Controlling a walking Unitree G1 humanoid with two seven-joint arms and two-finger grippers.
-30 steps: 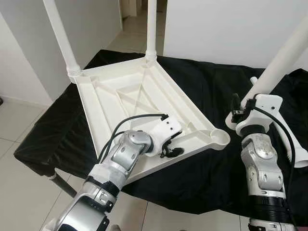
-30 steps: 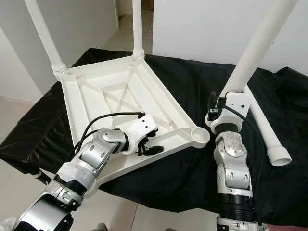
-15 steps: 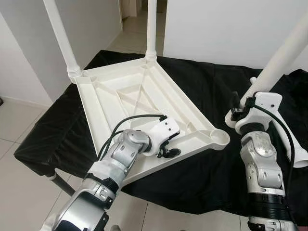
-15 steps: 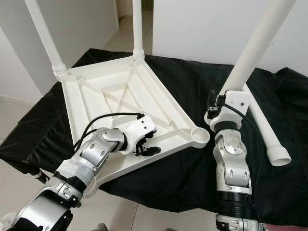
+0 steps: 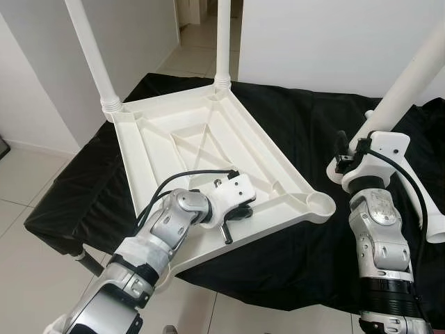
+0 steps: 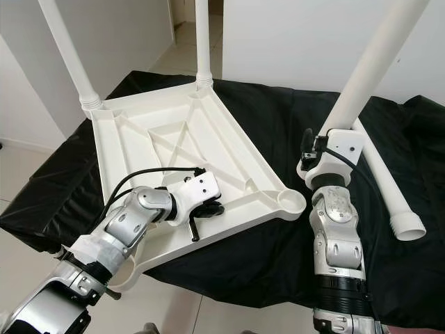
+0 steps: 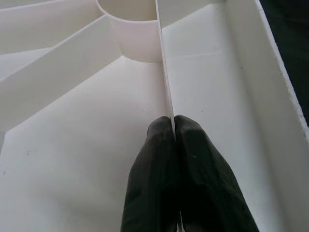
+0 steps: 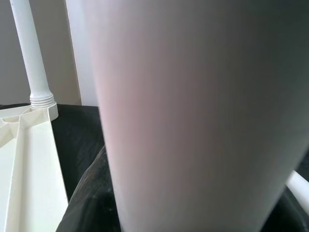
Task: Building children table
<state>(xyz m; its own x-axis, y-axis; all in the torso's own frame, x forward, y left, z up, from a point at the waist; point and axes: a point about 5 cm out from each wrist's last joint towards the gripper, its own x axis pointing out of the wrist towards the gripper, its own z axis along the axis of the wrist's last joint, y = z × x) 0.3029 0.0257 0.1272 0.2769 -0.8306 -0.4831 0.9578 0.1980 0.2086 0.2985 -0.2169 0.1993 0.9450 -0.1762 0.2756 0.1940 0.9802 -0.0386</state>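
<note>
The white table top point(image 5: 174, 132) lies upside down on a black cloth, with two white legs point(image 5: 89, 49) standing in its far corners. My left gripper point(image 5: 226, 228) rests inside the top near its front edge, its black fingers point(image 7: 154, 159) shut on a thin rib point(image 7: 163, 63). The round corner socket point(image 5: 320, 204) nearest my right arm holds nothing. To the right of that socket my right gripper point(image 5: 344, 156) is shut on a third leg point(image 6: 368, 62), which rises tilted up and to the right. In the right wrist view this leg point(image 8: 193, 116) is very close.
A fourth white leg point(image 6: 386, 188) lies loose on the black cloth point(image 5: 299, 125) behind my right arm, its wide end towards me. The cloth covers a low stand on a pale tiled floor point(image 5: 28, 181). White walls stand behind.
My left gripper has turned only a little on the table top: its fingers still point down towards the front edge. The right arm and its leg stayed nearly still.
</note>
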